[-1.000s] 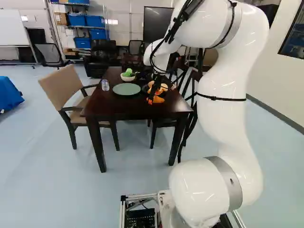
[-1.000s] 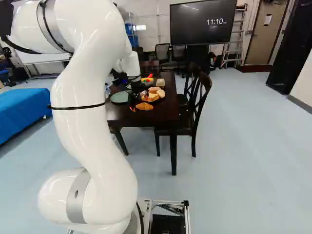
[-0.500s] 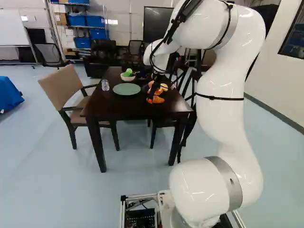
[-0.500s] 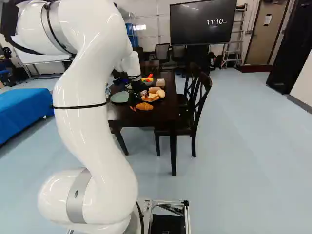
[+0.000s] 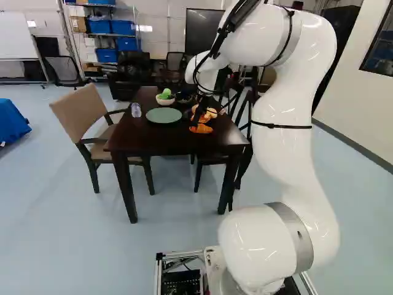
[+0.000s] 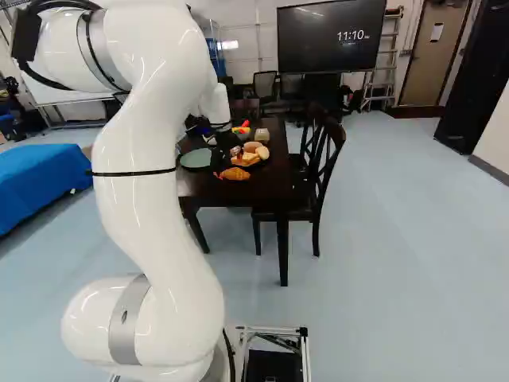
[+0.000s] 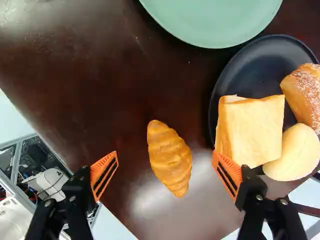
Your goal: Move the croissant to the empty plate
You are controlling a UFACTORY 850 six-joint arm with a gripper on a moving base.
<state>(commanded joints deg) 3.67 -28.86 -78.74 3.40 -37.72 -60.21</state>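
The released pincer (image 7: 165,152) stands over the croissant (image 7: 170,159) on the desk (image 7: 90,65); a sound grasp descends straight, closes gently across its middle and clears the black plate (image 7: 247,75).

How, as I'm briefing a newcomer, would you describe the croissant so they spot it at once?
On the dark table stand a green plate and, beside it, a black plate holding bread. The croissant lies off both, on the bare tabletop. Unlike the bread, it is orange-brown, ridged and tapers at both ends.
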